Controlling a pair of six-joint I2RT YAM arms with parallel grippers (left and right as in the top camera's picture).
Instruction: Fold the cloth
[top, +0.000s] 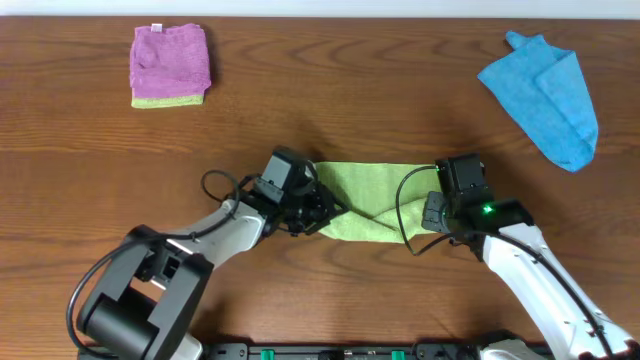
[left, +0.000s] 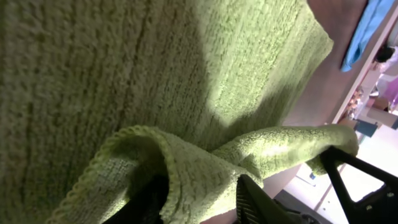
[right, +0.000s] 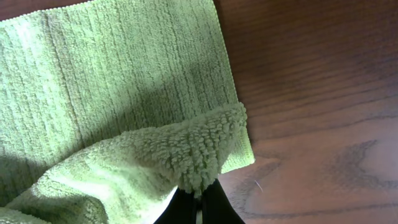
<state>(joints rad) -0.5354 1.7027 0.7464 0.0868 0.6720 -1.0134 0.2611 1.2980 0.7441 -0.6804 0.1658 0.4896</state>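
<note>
Between the two hands the cloth (top: 375, 190) lies flat on the table (right: 323, 93), its near edge raised off the wood at both ends. The right hand (right: 198, 202) is closed on the very tip of the near corner, and only a small tuft of terry sits between its fingers. The left hand (left: 202, 200) is still closing on a thicker, rolled bunch of hem at the opposite near corner.

The grips are uneven, and that is the main risk. If the right hand carries its corner away from itself toward the far edge, the thin pinch may slip out and drop the corner short. The bunch in the left hand could release late or unroll crooked, so that the near and far edges would not meet.

The stretch between the hands sags and already shows a diagonal ridge. If the hands travel at different speeds or heights, that ridge could be pressed in as a crease.

The terry probably clings to itself. If the lift is too low, the raised layer may drag the flat part along and skew the whole cloth.

The blue cloth (top: 545, 90) and the purple cloth (top: 170, 62) lie well beyond both hands, so neither is likely to snag.
</note>
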